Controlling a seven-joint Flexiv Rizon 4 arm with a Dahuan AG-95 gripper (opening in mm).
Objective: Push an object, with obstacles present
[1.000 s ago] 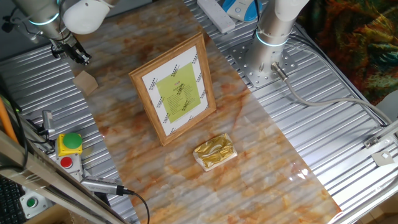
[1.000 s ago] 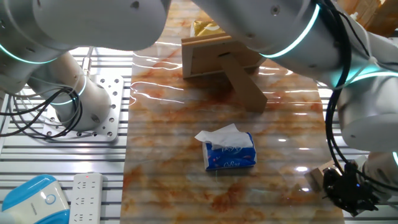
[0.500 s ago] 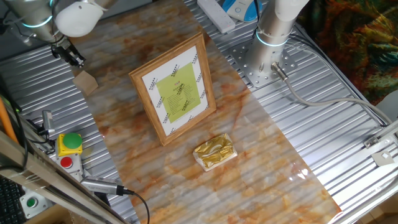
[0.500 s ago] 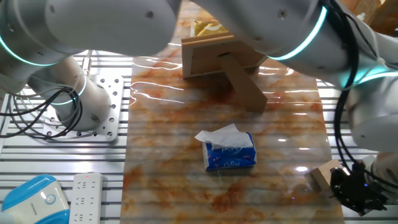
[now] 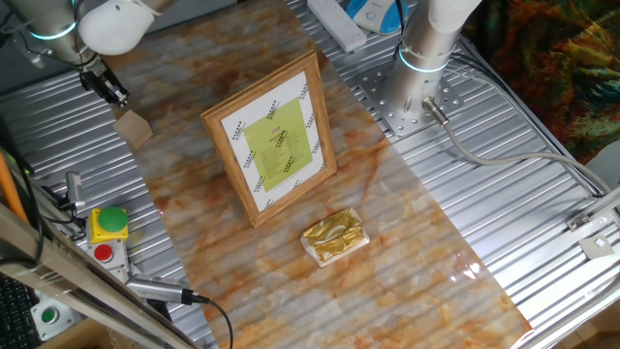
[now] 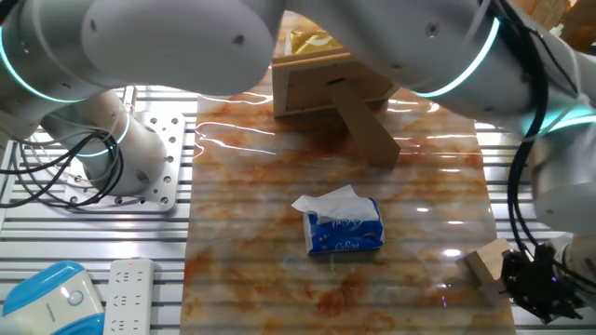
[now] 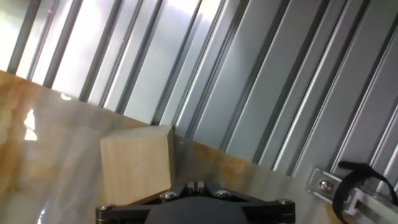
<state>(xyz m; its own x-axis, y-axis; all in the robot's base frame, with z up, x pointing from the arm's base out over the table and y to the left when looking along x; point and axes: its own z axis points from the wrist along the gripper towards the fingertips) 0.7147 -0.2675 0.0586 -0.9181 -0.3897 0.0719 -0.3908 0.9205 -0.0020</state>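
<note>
The object, a small light-tan wooden block [image 5: 133,126] [image 6: 488,261], sits at the edge of the marbled mat [image 5: 387,252], beside the ribbed metal. In the hand view the block [image 7: 137,163] fills the lower left, just ahead and to the left of my fingertips. My gripper [image 5: 107,87] [image 6: 535,284] [image 7: 196,185] is shut with nothing between its fingers, close to the block on its metal side. The obstacles stand further along the mat: a light-wood picture frame [image 5: 273,141] [image 6: 326,79] with a yellow-green sheet, and a crinkled gold foil packet [image 5: 334,236] [image 6: 307,39].
A blue tissue pack [image 6: 345,228] lies mid-mat. A box with a green button [image 5: 108,225] sits by the mat's edge. The arm's base [image 5: 426,53] and a power strip [image 6: 130,293] stand on the ribbed metal. The arm's large links [image 6: 279,37] hang over the mat.
My gripper has drawn back a little from the block, out over the ribbed metal. The block, frame and packet have stayed where they were.
</note>
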